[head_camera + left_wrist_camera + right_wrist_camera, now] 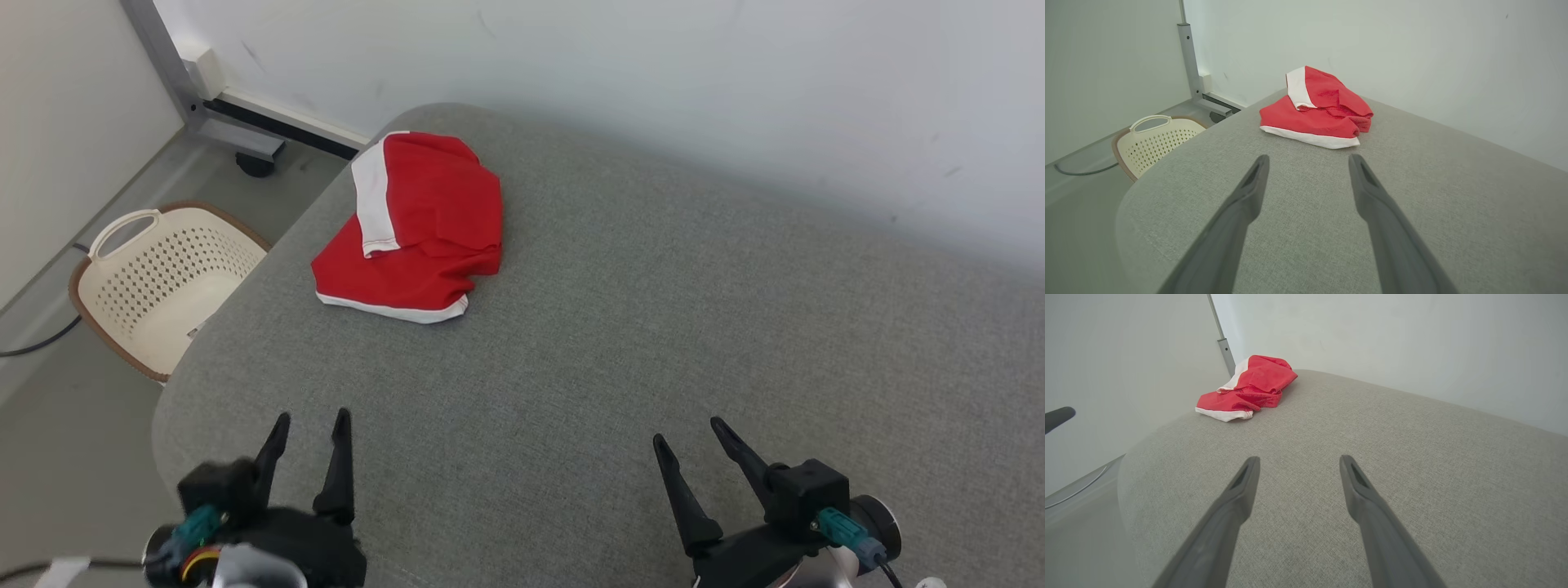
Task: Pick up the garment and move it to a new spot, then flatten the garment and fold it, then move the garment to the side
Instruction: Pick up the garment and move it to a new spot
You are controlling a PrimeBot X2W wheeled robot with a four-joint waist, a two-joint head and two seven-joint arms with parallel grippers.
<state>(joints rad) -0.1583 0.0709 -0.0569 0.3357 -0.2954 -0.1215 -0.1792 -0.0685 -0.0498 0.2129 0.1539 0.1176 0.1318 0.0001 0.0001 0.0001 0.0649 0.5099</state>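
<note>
A red garment [424, 229] with white trim lies folded in a loose pile near the far left corner of the grey cushioned surface [653, 327]. The same garment [1316, 110] sits ahead of my left gripper, and the garment [1249, 388] appears far up and left in the right wrist view. My left gripper [312, 425] hovers open near the front left edge, nothing between its fingers. At the front right my right gripper [686, 431] is open and empty too. From the wrists, the left gripper [1308, 161] and the right gripper [1297, 461] both show spread fingers above bare fabric.
A cream perforated basket [155, 282] stands on the floor left of the surface. A metal frame leg [188, 90] with a castor is by the wall at the back left. A white wall [653, 73] runs behind the surface.
</note>
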